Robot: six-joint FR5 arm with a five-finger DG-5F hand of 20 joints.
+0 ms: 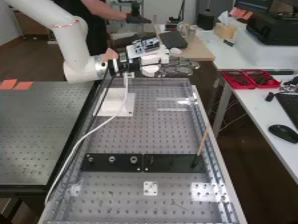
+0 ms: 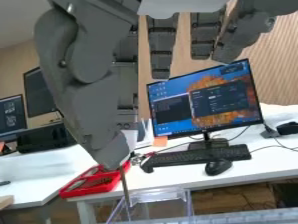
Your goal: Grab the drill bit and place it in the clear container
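Observation:
Over the bench's far end, the hand (image 1: 174, 68) reaches out sideways from the arm's flange. From the wrist, the hand (image 2: 93, 95) shows its thumb bent down against a finger, the others hanging apart. A thin brownish drill bit (image 2: 124, 184) is pinched at the thumb's tip and points down. The clear container (image 2: 161, 195) lies below and beyond the hand, close to the bit's lower end in that picture. In the high view the clear container (image 1: 174, 109) sits on the perforated bench, nearer than the hand.
Black plates (image 1: 112, 161) with round holders lie across the bench. A thin wooden stick (image 1: 202, 142) leans up at their right end. A white plate (image 1: 114, 102) is left of the container. Red trays (image 1: 249, 79) and a mouse (image 1: 284, 132) are on the side table.

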